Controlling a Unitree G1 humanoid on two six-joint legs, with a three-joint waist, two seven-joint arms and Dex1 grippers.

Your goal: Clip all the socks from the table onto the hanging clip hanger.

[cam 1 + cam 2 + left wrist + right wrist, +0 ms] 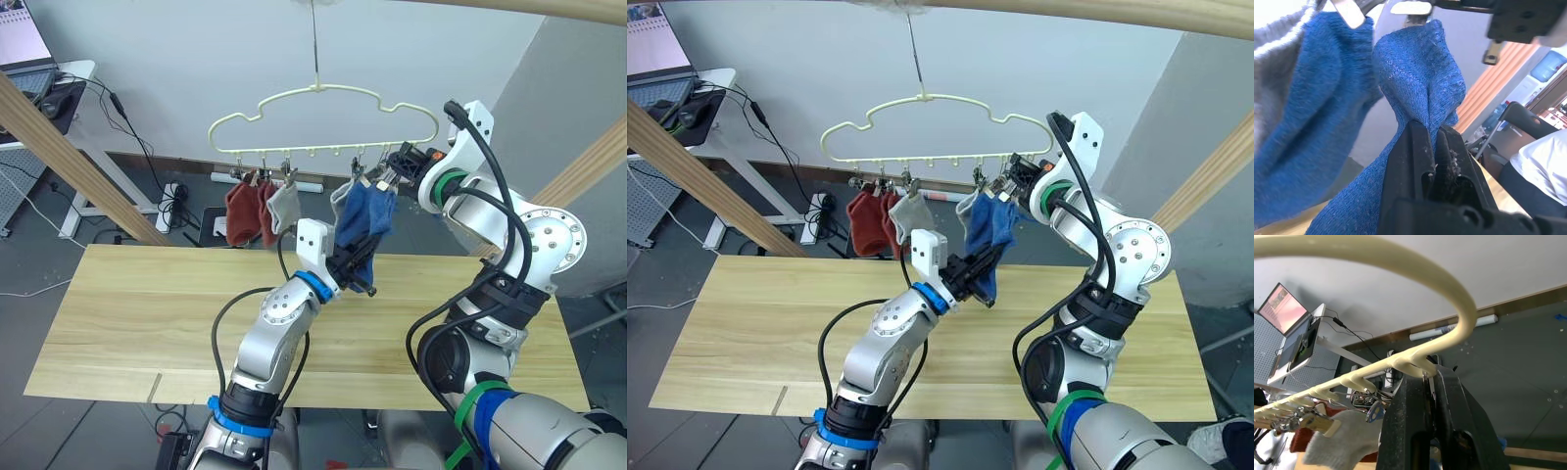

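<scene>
We see the table of light wooden planks stretching across the near scene, its top bare of socks. Behind it is a pale wall, a dark floor with cables and a power strip, a white desk with a laptop at far left, and slanting wooden poles at both sides.

The clip hanger hangs by its long hook above the far edge of the table. We count six socks on it: two rust red socks at the left, two light grey socks next, one of them beside the blue pair, and two blue socks at the right. The clips themselves are too small for us to count surely.

The left gripper reaches up from a bent elbow over the table's middle, clenched on the lower part of the rightmost blue sock. The right gripper comes down from a raised, folded arm at the hanger's right end, its fingers closed around a clip there, just under the hanger's wavy bar.
</scene>
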